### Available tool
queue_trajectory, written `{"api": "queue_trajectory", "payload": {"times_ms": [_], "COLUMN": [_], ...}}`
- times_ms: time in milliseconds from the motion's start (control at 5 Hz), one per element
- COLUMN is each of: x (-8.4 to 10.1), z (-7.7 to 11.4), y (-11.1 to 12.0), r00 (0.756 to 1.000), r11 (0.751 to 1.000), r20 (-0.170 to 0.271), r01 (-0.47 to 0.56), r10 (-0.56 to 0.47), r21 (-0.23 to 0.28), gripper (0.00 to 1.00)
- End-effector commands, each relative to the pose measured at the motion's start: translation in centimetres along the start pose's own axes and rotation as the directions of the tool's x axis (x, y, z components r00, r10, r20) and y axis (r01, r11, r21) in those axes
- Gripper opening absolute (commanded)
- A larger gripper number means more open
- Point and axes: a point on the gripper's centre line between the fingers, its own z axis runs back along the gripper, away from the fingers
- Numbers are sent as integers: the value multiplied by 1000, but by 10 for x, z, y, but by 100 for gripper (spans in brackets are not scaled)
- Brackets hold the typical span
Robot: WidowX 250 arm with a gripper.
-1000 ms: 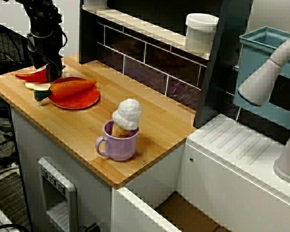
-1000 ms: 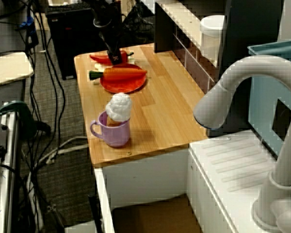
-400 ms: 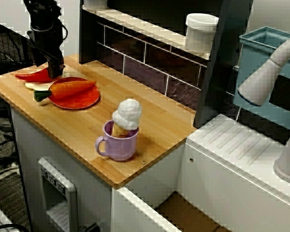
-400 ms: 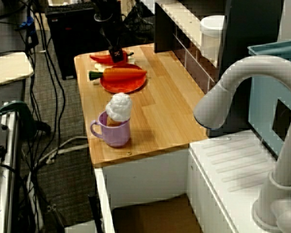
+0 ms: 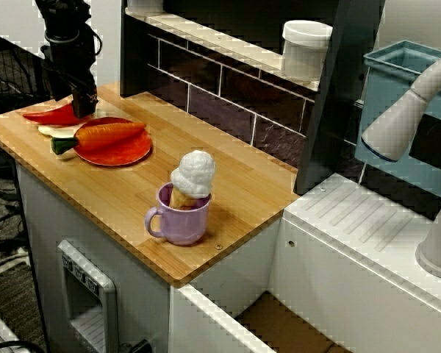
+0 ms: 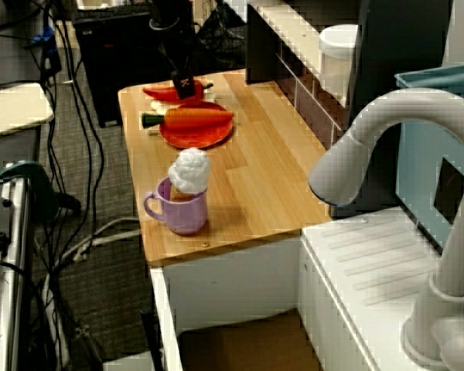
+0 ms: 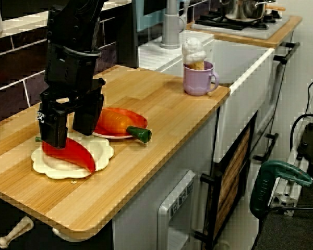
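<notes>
My gripper point(image 7: 71, 126) hangs open just above a red pepper point(image 7: 68, 151), one finger on either side of its upper end. The pepper lies on a cream scalloped plate point(image 7: 52, 169) near the counter's far end. In the front view the gripper point(image 5: 72, 103) stands over the same pepper point(image 5: 51, 115). From the sink side the gripper point(image 6: 182, 83) shows above the pepper point(image 6: 164, 92). Nothing is between the fingers. Right beside them a carrot point(image 7: 117, 122) rests on an orange plate point(image 5: 125, 153).
A purple mug point(image 5: 180, 217) holding a toy ice cream point(image 5: 195, 173) stands near the counter's front corner. A dark tiled back wall with a shelf carries a white jar point(image 5: 305, 48). A white sink unit and grey faucet point(image 6: 371, 147) adjoin the counter.
The gripper has lifted a little off the pepper. The pepper, carrot and mug have stayed where they were.
</notes>
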Motion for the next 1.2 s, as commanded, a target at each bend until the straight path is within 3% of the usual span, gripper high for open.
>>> {"api": "queue_trajectory", "payload": {"times_ms": [0,600,800,1000], "x": [8,4,7,15], "z": [25,17,15,19], "y": [11,4,0,-5], "r00": [993,989,994,998], "r11": [995,990,994,999], "r20": [85,91,71,46], "r01": [80,106,79,32], "r10": [-84,-115,-84,-32], "r21": [58,93,69,-7], "gripper": [100,100,100,100]}}
